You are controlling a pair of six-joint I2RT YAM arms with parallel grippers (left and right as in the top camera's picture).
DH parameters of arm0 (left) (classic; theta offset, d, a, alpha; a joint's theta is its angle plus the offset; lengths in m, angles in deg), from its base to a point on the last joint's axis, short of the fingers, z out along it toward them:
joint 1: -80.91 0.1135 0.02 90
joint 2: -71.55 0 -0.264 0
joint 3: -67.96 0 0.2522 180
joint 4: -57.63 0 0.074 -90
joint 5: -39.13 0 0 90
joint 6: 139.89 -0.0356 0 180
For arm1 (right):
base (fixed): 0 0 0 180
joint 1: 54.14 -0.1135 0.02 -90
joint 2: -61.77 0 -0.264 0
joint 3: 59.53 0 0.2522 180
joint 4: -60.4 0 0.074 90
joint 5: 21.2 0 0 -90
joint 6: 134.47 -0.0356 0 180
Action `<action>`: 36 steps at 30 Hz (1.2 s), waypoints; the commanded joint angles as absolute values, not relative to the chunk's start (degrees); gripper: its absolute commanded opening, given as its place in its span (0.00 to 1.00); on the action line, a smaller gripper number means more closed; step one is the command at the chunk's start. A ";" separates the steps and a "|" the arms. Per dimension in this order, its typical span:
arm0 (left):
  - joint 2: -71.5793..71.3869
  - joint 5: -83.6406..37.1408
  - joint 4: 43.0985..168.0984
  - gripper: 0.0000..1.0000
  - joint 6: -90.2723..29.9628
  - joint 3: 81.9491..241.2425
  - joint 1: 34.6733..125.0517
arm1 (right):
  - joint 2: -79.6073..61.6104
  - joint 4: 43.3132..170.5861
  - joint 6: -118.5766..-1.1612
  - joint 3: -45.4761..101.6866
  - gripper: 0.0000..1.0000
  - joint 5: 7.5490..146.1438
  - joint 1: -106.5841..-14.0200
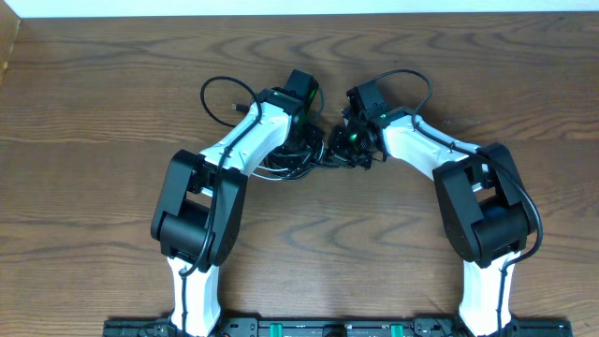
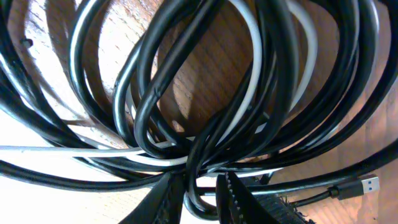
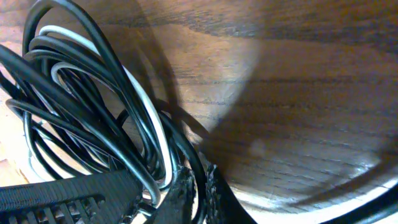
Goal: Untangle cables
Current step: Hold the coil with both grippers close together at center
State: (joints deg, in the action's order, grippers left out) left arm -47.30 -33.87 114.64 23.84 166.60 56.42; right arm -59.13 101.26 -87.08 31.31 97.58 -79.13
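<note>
Several thin cables (image 1: 298, 161), nearly all black, with one white strand (image 2: 252, 81) wound among them; a single tangled bundle.

Location: middle of the wooden table (image 1: 112, 94), a little toward the far side, partly hidden under the two arm tips.

Lie: from overhead the bundle runs longer from left to right than from near to far. In the left wrist view the strands form stacked, overlapping loops with bare wood showing through the middle. The white strand follows the black loops and also crosses under them in a flat line.

Ends: one plug (image 2: 368, 185), black body with a metal tip, at the right edge of the left wrist view. It lies almost level with its tip pointing away from the coil. Other ends cannot be made out.

Left gripper (image 2: 202, 190): at the right side of the bundle, jaws narrowly apart with a black loop between them; whether they pinch it cannot be told.

Right gripper (image 3: 200, 183): at the right side of the bundle, jaws drawn almost together, closed on a black strand at the coil's edge, with the white strand just beside the left finger. Bare wood fills the rest of that view.
</note>
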 commanded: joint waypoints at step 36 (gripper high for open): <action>-45.90 -32.43 114.72 0.07 21.72 166.80 56.90 | -60.53 102.00 -87.08 29.36 0.01 94.80 -79.37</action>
